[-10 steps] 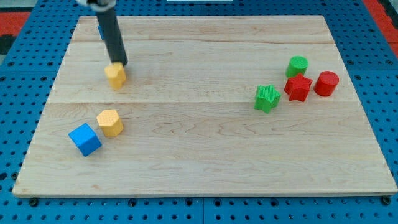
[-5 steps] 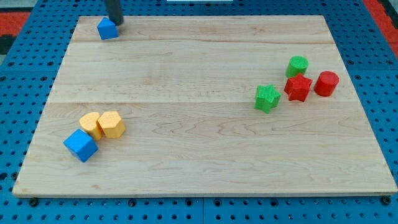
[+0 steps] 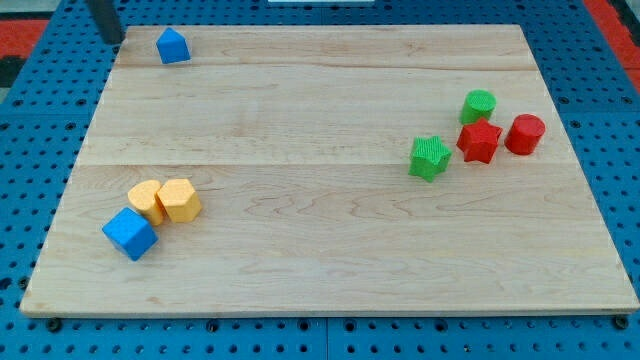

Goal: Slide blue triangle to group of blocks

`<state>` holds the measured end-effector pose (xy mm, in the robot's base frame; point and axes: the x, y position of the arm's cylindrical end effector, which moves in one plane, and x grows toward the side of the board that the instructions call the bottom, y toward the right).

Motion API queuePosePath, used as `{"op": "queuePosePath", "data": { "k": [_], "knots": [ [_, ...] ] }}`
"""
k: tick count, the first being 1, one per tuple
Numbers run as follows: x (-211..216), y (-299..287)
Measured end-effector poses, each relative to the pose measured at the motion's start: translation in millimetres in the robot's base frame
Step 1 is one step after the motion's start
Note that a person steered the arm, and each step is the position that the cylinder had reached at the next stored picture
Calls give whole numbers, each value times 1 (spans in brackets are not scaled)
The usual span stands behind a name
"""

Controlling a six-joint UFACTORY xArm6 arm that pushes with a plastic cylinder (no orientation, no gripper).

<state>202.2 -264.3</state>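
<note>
The blue triangle (image 3: 173, 46) sits near the board's top left corner. My tip (image 3: 112, 40) is to its left, just off the board's left edge over the blue pegboard, apart from the triangle. A group of blocks lies at the lower left: a blue cube (image 3: 130, 234) touching two yellow blocks (image 3: 145, 201) (image 3: 180, 200). Another group lies at the right: a green star (image 3: 430, 157), a green cylinder (image 3: 478, 106), a red star (image 3: 480, 141) and a red cylinder (image 3: 525, 134).
The wooden board (image 3: 330, 230) rests on a blue pegboard (image 3: 30, 170). A red area shows in the top left corner (image 3: 25, 30).
One yellow block was pushed down to the lower-left group, joining the other yellow block and the blue cube. My tip went behind the blue triangle, then moved left off the board. The triangle has not moved.
</note>
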Motion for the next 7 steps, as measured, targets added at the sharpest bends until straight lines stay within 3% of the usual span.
{"op": "queuePosePath", "data": {
  "k": [1,2,3,4,5,6,7],
  "knots": [
    [29,98],
    [107,98],
    [94,90],
    [49,92],
    [97,38],
    [185,48],
    [185,49]
  ]
}}
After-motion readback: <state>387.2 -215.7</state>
